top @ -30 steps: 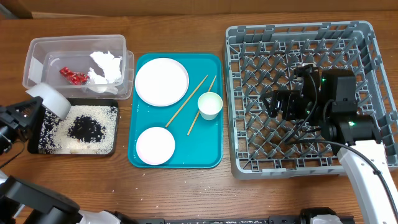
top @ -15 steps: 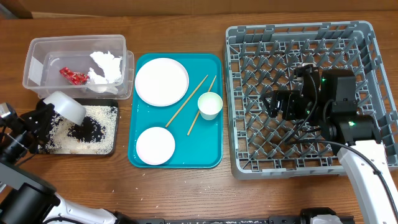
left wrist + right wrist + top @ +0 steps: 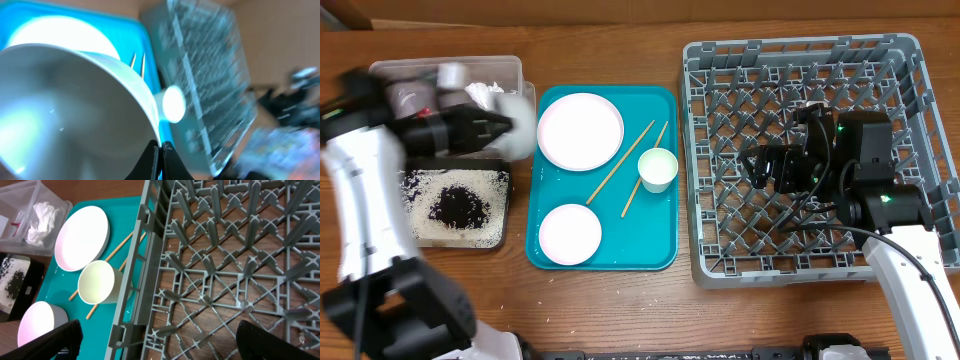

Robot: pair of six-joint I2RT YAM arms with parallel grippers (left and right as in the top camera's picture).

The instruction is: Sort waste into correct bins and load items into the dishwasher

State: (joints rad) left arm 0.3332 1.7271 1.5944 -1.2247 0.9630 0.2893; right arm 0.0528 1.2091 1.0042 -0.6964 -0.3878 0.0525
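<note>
My left gripper (image 3: 506, 128) is shut on the rim of a pale bowl (image 3: 523, 124), blurred with motion, above the right end of the clear tub (image 3: 440, 66) beside the teal tray (image 3: 660, 240). In the left wrist view the bowl (image 3: 65, 110) fills the left half of the frame, its rim pinched between the fingers (image 3: 151, 159). White rice with dark bits (image 3: 455, 205) lies in the black tray (image 3: 408, 185). On the teal tray are a plate (image 3: 580, 132), a small bowl (image 3: 570, 233), a cup (image 3: 658, 170) and chopsticks (image 3: 620, 163). My right gripper (image 3: 760, 165) hangs open over the dish rack (image 3: 800, 45).
A crumpled napkin (image 3: 42, 215) lies in the clear tub; my left arm covers most of the tub from above. The right wrist view looks down on the rack's pegs (image 3: 225, 270) and its left wall, with the cup (image 3: 97, 282) just outside.
My left arm has swung up and to the right with the bowl, from over the black tray to the tub's right end. The right arm has not moved.
</note>
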